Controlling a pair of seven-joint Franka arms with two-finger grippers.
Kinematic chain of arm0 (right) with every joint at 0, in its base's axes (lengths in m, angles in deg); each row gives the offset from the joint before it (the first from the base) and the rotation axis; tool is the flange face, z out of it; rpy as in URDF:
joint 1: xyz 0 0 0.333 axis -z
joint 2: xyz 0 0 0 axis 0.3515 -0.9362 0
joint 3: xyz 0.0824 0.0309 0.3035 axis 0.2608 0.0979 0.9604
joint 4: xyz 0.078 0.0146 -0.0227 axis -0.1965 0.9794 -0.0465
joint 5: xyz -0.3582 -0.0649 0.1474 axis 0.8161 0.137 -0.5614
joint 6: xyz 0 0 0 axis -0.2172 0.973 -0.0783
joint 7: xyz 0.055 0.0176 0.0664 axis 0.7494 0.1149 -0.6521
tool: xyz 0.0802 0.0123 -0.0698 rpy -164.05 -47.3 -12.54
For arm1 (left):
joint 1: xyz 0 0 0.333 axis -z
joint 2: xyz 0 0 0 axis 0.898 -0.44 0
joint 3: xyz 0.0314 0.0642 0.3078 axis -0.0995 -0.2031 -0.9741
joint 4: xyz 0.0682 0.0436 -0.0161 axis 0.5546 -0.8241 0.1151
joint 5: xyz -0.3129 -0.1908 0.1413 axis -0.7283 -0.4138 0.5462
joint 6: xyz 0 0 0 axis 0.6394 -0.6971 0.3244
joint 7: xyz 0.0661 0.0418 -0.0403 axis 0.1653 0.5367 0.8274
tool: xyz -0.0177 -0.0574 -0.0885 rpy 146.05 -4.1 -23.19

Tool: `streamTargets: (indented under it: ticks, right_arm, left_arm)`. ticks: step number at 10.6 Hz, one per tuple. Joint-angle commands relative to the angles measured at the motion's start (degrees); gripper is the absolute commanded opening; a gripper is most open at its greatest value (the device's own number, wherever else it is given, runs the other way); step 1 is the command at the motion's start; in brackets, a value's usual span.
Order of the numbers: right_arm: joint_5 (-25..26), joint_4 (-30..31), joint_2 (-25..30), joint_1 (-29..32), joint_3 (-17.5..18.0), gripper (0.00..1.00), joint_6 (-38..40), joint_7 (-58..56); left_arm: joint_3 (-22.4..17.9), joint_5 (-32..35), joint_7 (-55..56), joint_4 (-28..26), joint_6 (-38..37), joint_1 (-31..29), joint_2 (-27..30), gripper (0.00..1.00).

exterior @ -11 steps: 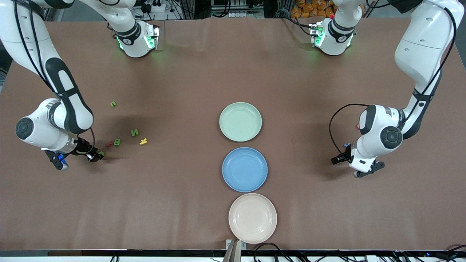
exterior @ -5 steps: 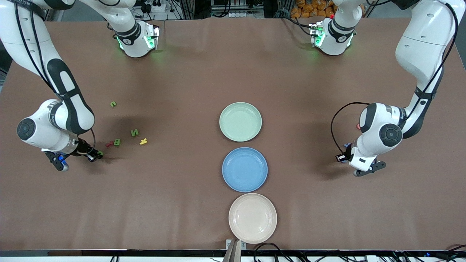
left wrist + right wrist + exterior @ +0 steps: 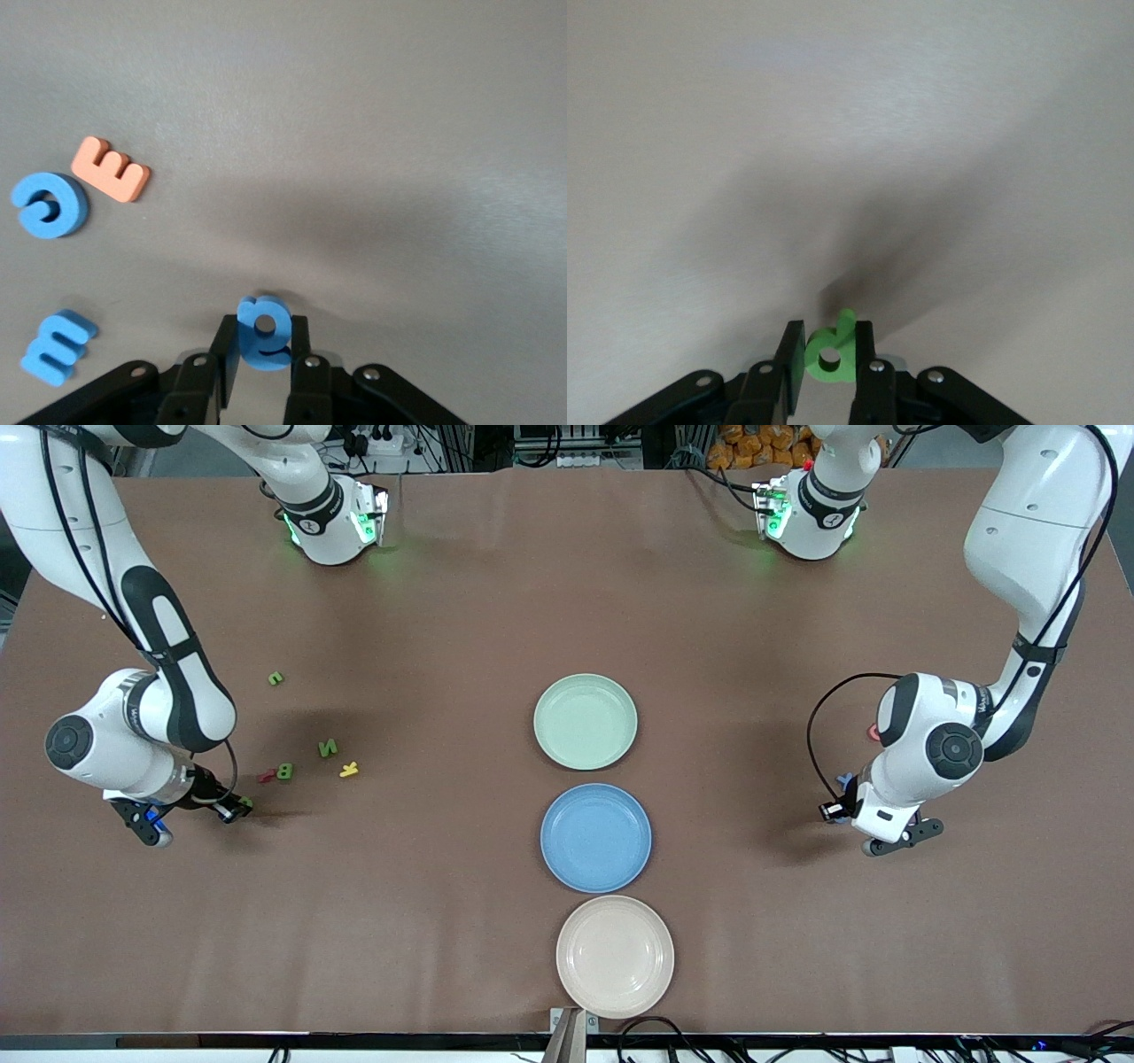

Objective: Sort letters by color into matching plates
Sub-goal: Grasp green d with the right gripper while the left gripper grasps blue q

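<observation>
Both grippers have closed: left gripper (image 3: 263, 354) clamps my light, stiff blue letter (image 3: 264, 331), right gripper (image 3: 828, 365) a green letter (image 3: 831, 349), both well off the blue plate (image 3: 595, 837).

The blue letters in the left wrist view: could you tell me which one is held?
The blue letter with a round hole, clamped upright between the left gripper's fingers. The other two blue letters lie flat on the table, untouched.

left gripper (image 3: 264, 354) low at table, clamped on blue letter (image 3: 264, 332) | right gripper (image 3: 829, 354) low, clamped on green letter (image 3: 831, 351)
</observation>
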Motion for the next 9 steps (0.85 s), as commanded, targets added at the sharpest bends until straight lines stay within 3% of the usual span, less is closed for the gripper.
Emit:
streamTargets:
  ticks: [1, 3, 6, 9]
  right_arm:
    - [2.0, -0.2, 4.6, -3.0, 0.1, 0.0, 3.8, 0.7]
    - [2.0, -1.3, 6.6, -5.3, 0.8, 0.0, 6.2, 0.5]
    - [2.0, -1.0, 10.5, -9.1, 4.5, 0.0, 8.7, 0.6]
    - [2.0, -1.0, 11.5, -16.0, 4.6, 0.0, 8.6, 1.1]
  left_arm:
    - [0.2, 1.5, 1.7, -0.9, -2.6, 2.3, 3.6, 0.0]
    - [0.9, 1.4, 5.5, -0.9, -2.6, 4.6, 3.8, 0.0]
    - [3.5, 0.8, 14.6, 0.4, -2.7, 8.7, 3.6, 0.0]
    - [3.5, -0.4, 23.3, 5.3, -2.6, 14.5, 1.0, 0.0]
